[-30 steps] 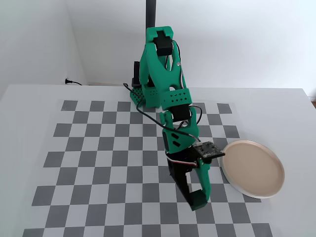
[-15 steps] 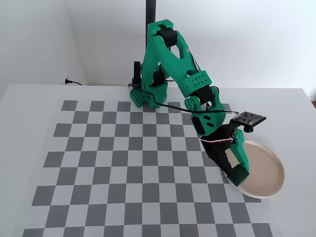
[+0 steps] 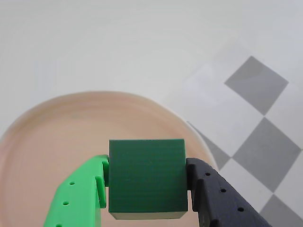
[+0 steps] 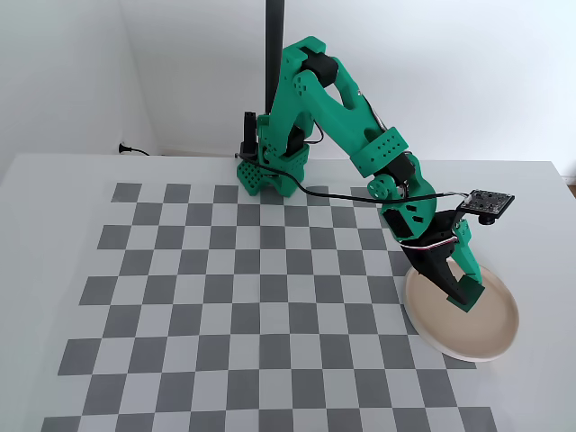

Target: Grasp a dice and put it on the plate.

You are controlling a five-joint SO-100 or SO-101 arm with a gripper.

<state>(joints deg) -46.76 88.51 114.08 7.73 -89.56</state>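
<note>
The dice (image 3: 147, 177) is a dark green cube clamped between my gripper's bright green finger (image 3: 83, 194) and black finger (image 3: 218, 196) in the wrist view. My gripper (image 3: 147, 182) is shut on it, over the beige-pink plate (image 3: 52, 142). In the fixed view the gripper (image 4: 463, 295) holds the dice (image 4: 467, 299) low over the middle of the plate (image 4: 490, 342), at the right side of the checkerboard. I cannot tell whether the dice touches the plate.
The grey and white checkerboard mat (image 4: 261, 288) covers the white table; the plate overlaps its right edge. The arm's green base (image 4: 270, 171) and a black pole (image 4: 274, 45) stand at the back. A black camera (image 4: 486, 202) juts out near the wrist.
</note>
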